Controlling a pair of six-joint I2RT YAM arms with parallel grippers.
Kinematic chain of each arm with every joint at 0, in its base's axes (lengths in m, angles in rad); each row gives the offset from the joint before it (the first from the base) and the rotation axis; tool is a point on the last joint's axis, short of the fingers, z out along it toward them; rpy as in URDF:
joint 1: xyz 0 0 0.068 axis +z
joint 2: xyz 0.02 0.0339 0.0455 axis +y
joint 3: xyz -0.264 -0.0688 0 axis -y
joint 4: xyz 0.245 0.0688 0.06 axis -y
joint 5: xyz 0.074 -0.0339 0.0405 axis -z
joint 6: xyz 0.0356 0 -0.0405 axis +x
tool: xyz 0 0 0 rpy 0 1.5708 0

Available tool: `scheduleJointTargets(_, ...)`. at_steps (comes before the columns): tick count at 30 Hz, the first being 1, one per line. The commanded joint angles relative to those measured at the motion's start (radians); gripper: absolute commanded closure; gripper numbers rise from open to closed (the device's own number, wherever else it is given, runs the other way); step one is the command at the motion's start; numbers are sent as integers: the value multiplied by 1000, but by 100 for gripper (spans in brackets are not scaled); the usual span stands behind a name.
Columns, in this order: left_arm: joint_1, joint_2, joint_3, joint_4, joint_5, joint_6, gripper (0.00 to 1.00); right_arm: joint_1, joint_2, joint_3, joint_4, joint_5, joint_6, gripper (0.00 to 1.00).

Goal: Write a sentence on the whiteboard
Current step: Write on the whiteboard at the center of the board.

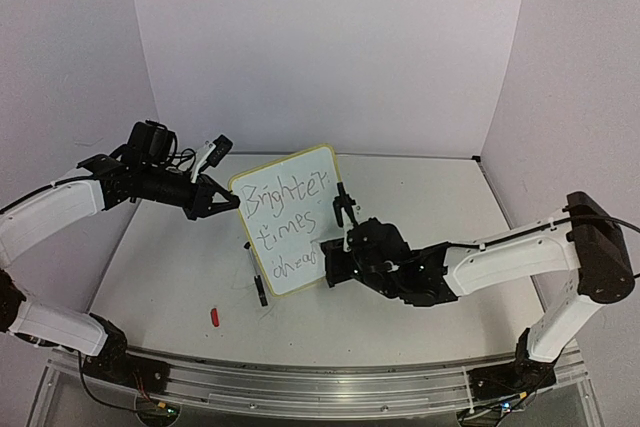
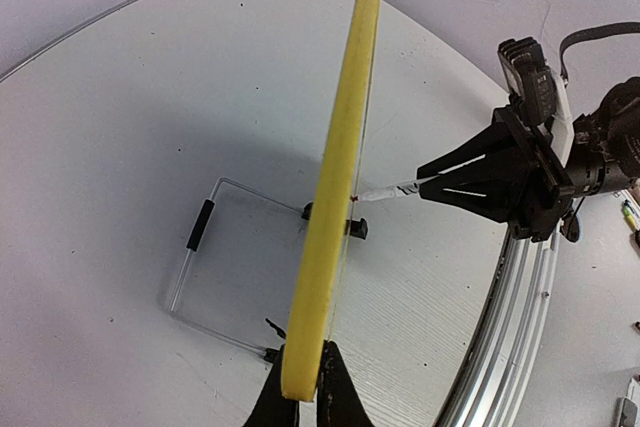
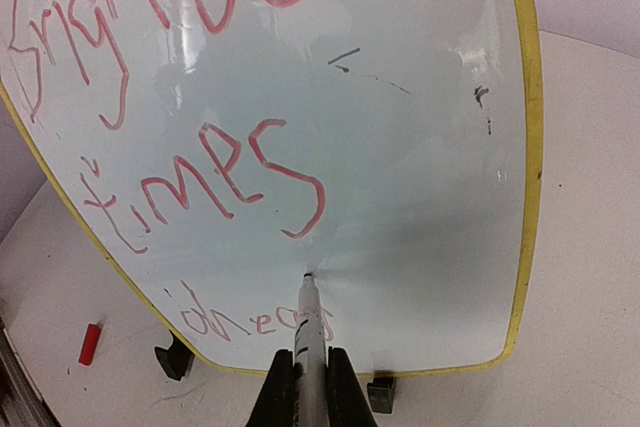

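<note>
At the left claw point(image 2: 305, 387): clenched on the yellow rim of the whiteboard point(image 2: 345, 147), edge pinched between both fingers. At the right claw point(image 3: 310, 382): grasping a white marker point(image 3: 311, 322), tip touching the glossy face just right of the bottom line.

Board position: near table centre, between both arms, upright with a slight backward lean, on two small black feet.

Handling, by judgement: likely light, thin and stiff; prone to tip or skid under pen pressure, hence worth bracing. Best held by the rim only, since the face looks slick and the ink of the sentence point(image 3: 222, 165) apt to smear.

- Left wrist view only: board edge-on, wire stand point(image 2: 201, 225) behind it, marker meeting the face.
- Right wrist view only: red strokes legible, "Brighter / times / ahead", plus faint dark scuffs at upper right.
- Top view: both arms closing from either side, red cap point(image 1: 214, 317) lying apart on the table point(image 1: 420, 197).
</note>
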Motion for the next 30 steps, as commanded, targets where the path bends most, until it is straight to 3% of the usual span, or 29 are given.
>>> scheduleJointTargets(1, -1, 8, -20, -57, -78, 49, 100, -4, -22, 30, 8, 23, -12, 100)
scheduleJointTargets(30, -1, 7, -20, -57, -80, 49, 100, -4, 63, -35, -58, 65, 100, 100)
